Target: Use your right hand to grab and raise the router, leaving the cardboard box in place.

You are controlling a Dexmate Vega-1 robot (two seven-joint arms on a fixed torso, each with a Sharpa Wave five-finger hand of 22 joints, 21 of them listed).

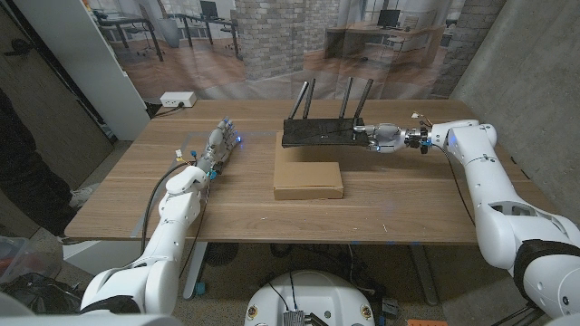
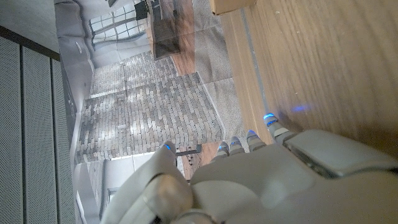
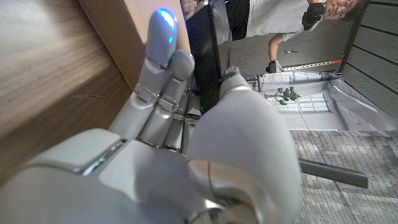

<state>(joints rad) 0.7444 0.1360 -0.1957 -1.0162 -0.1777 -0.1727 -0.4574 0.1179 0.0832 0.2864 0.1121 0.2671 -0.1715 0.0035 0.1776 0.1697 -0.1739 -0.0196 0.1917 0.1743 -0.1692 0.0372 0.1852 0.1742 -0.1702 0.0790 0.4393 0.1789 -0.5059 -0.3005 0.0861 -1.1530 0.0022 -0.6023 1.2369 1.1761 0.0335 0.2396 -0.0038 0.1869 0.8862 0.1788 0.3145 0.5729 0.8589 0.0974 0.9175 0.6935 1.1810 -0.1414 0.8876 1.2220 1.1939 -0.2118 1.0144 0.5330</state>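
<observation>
Now my right hand (image 1: pixel 385 137) grips one router (image 1: pixel 322 132), four antennas up, above one cardboard box (image 1: pixel 308 177); left hand (image 1: pixel 217 145), left of it, holds nothing.

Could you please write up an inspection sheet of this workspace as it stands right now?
Surface: wooden table, bare wood around the things.
Job's things: black router, antennas up, held above the cardboard box, which lies flat on the table.
Clutter: white socket box at the table's back left corner.
Hands: right hand grips the router's end; left hand holds nothing, above the table.
Cables: dark cable along the left arm.
Surroundings: printed office backdrop; a person in the right wrist view.
</observation>
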